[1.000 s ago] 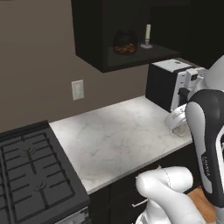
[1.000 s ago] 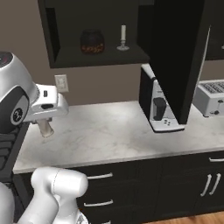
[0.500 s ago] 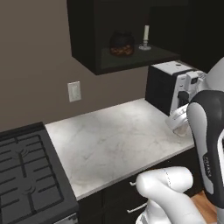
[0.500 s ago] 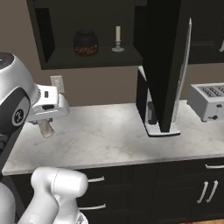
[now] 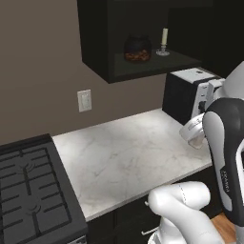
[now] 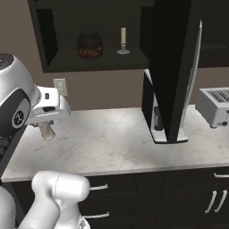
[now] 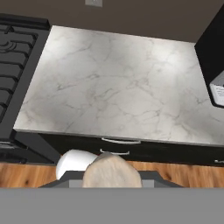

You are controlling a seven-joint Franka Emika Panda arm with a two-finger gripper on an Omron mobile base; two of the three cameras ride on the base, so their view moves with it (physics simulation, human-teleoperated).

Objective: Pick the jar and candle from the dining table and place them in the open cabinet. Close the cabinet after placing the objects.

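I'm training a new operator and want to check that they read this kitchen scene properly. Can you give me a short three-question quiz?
1. True or false: the jar and the candle both stand inside the cabinet.
2. The cabinet door is: A) open, B) shut, C) missing.
3. Fill in: in the left base view, the appliance left of the marble counter is a ____.

Key: 1 true; 2 A; 3 stove.

Brown wall (image 5: 43, 57), marble counter (image 6: 112, 143), wooden floor (image 7: 26, 175).
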